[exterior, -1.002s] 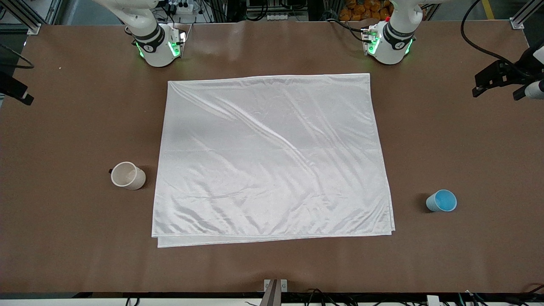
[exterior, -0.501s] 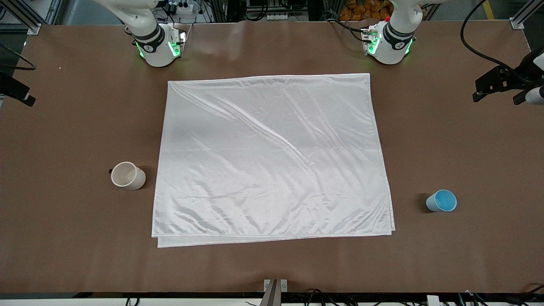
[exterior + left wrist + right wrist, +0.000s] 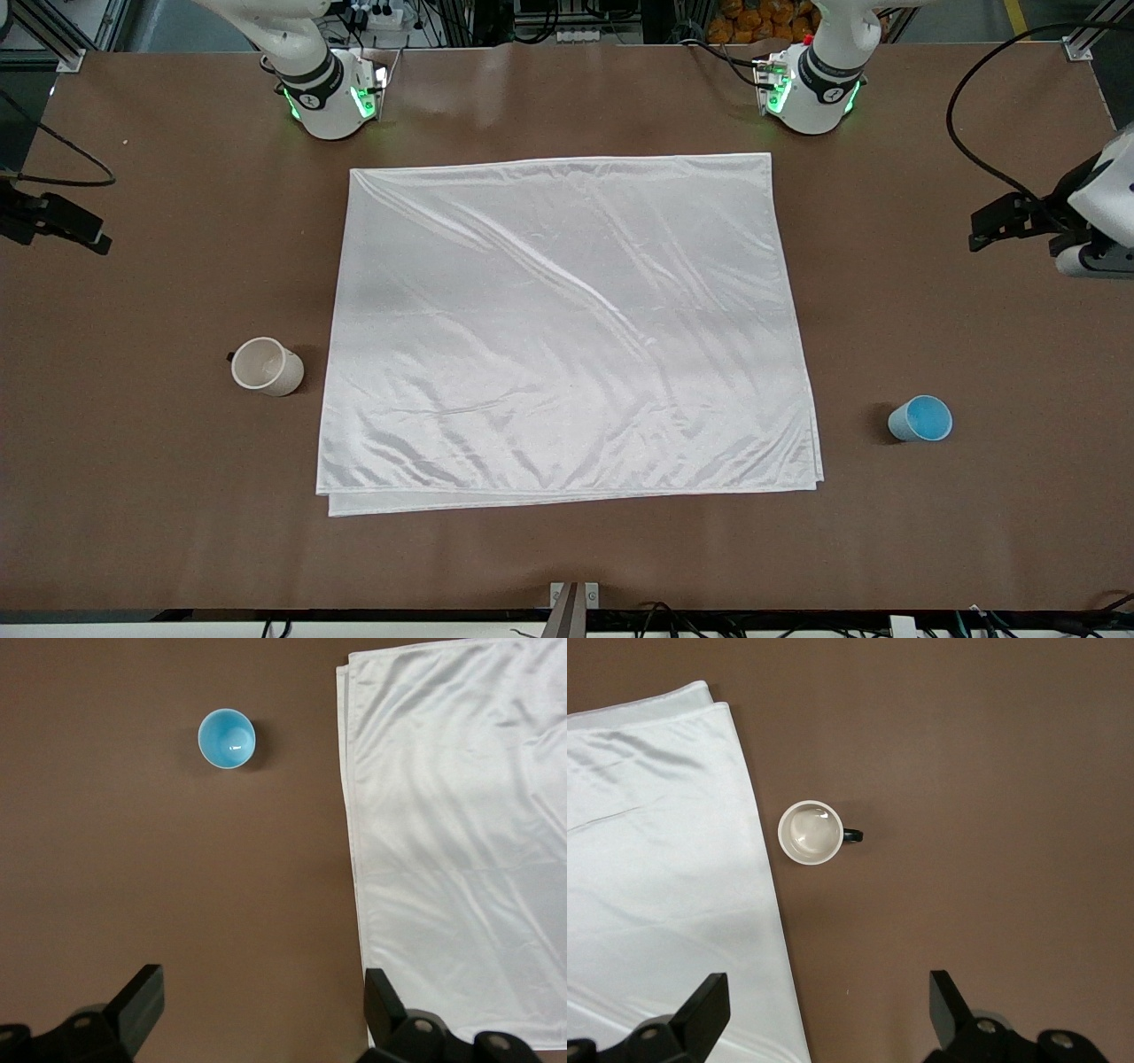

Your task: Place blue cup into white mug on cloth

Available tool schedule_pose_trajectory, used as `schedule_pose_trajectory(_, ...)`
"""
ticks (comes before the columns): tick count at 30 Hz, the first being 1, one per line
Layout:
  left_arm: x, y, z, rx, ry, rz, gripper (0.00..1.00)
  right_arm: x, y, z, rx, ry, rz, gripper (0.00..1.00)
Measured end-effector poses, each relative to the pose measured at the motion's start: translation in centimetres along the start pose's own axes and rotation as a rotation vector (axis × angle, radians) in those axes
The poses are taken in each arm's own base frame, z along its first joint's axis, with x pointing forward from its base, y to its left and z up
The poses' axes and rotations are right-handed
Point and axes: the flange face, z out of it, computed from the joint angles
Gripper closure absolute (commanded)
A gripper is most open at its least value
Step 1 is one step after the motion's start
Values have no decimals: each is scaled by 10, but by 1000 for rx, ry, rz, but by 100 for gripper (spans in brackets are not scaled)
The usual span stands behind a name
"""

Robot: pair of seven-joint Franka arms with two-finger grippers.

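Note:
The blue cup (image 3: pixel 920 418) stands upright on the bare table beside the cloth (image 3: pixel 567 328), toward the left arm's end. It also shows in the left wrist view (image 3: pixel 227 738). The white mug (image 3: pixel 264 366) stands upright on the bare table beside the cloth toward the right arm's end, with its dark handle pointing away from the cloth. It also shows in the right wrist view (image 3: pixel 811 832). My left gripper (image 3: pixel 1005 221) (image 3: pixel 263 992) is open and empty, high over the table's left-arm end. My right gripper (image 3: pixel 58 221) (image 3: pixel 827 992) is open and empty, high over the right-arm end.
The cloth's folded layers show along its edge nearest the front camera (image 3: pixel 567 496). The two arm bases (image 3: pixel 332 97) (image 3: pixel 811 89) stand at the table's back edge. A small metal bracket (image 3: pixel 574 595) sits at the front edge.
Both grippers have shifted lower in the front view and a little inward over the table's ends. The cup, the mug and the cloth have not moved.

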Motion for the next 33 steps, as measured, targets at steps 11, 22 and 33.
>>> schedule_pose_trajectory(11, 32, -21, 58, -11, -63, -19, 0, 9, -10, 56, 1, 2, -109, 0)
schedule_pose_trajectory(22, 54, -41, 91, -15, -52, -47, 0, 14, -11, 103, 15, -7, -293, 0)
schedule_pose_trajectory(33, 81, -83, 149, -21, -26, -100, 0, 17, -4, 161, 69, -22, -533, 0)
